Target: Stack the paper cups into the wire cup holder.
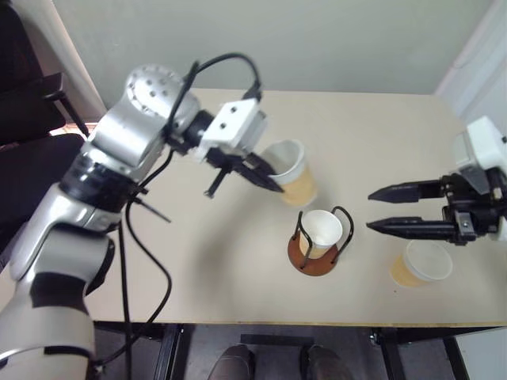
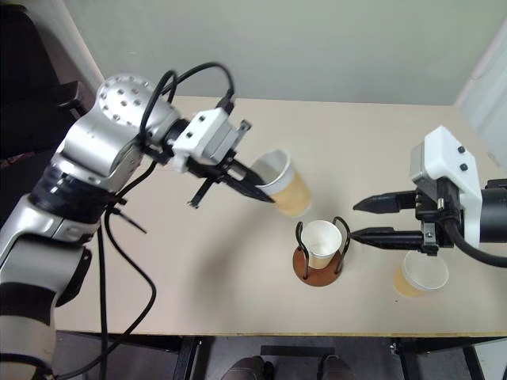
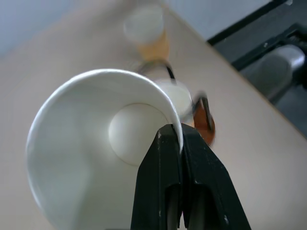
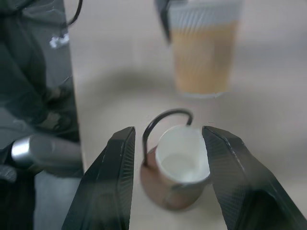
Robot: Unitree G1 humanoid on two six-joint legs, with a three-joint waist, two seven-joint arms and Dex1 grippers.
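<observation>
Now, left claw (image 1: 269, 180) pinching tilted cup (image 1: 291, 173) by rim, mouth twd robot, right claw (image 1: 371, 210) apart, empty.

A pale beige rectangular wooden tabletop (image 1: 238, 293) on dark metal legs (image 1: 170, 352) stands against a plain pale grey-green wall (image 1: 317, 39), with a black chair (image 1: 28, 119) at its left end, a white panel (image 1: 483, 63) at the right and dark floor (image 1: 277, 348) beneath the near edge.
</observation>
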